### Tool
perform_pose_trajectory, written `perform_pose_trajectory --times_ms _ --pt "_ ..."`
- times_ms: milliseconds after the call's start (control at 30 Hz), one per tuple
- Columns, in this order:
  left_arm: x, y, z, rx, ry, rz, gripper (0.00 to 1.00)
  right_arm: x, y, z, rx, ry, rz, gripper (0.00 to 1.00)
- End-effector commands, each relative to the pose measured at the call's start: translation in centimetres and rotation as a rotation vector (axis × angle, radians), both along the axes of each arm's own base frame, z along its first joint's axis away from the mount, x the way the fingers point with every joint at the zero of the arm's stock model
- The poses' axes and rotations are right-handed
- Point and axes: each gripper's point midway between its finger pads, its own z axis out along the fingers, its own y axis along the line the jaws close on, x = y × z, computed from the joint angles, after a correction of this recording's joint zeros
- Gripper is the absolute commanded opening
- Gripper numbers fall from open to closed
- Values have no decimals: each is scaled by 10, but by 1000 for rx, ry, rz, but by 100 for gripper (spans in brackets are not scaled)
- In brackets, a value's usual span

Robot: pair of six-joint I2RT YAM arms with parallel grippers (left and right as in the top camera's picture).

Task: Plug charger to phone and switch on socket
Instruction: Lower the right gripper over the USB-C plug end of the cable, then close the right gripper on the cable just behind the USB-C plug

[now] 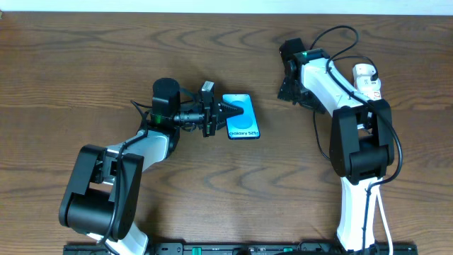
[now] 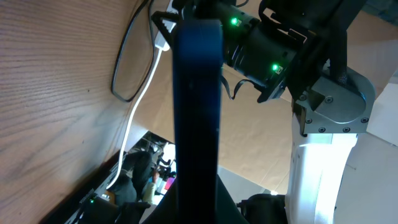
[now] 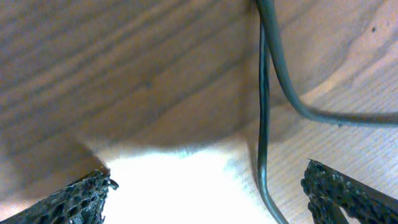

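Observation:
My left gripper (image 1: 221,117) is shut on the phone (image 1: 241,117), a slim handset with a blue screen facing up, held at its left end just above the table. In the left wrist view the phone (image 2: 196,93) shows edge-on as a dark upright slab. My right gripper (image 1: 287,81) points down at the table far right of the phone. Its fingers (image 3: 81,199) stand wide apart and open. The charger's thin black cable (image 3: 261,137) runs along the wood between them, touching neither. Its plug tip is out of view. A white piece with a red mark, likely the socket (image 1: 365,76), lies behind the right arm.
A black cable loop (image 2: 114,78) lies on the wood between the arms, and a white cord beside the right arm's base. The right arm's white and black links (image 1: 357,134) stand at the right. A bright glare patch (image 3: 180,186) covers the table under the right gripper.

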Motion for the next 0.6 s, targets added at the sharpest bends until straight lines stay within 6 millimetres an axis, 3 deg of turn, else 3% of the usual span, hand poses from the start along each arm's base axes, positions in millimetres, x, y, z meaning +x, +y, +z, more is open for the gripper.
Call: perform_pose_trajectory --times_ms 0,167,333,467,567 --pt "4 -1 16 -15 -69 -11 8 -50 7 -55 60 248 35 98" --pt "5 -1 16 -15 -69 -11 7 -53 12 -37 131 265 91 99" --pt "4 -1 16 -12 -92 -14 8 -36 8 18 162 127 108 99" --pt "4 -1 16 -12 -92 -13 8 -37 -8 55 176 41 85 99" --pt "5 -1 16 -11 -102 -14 8 -49 -25 59 191 13 46 96"
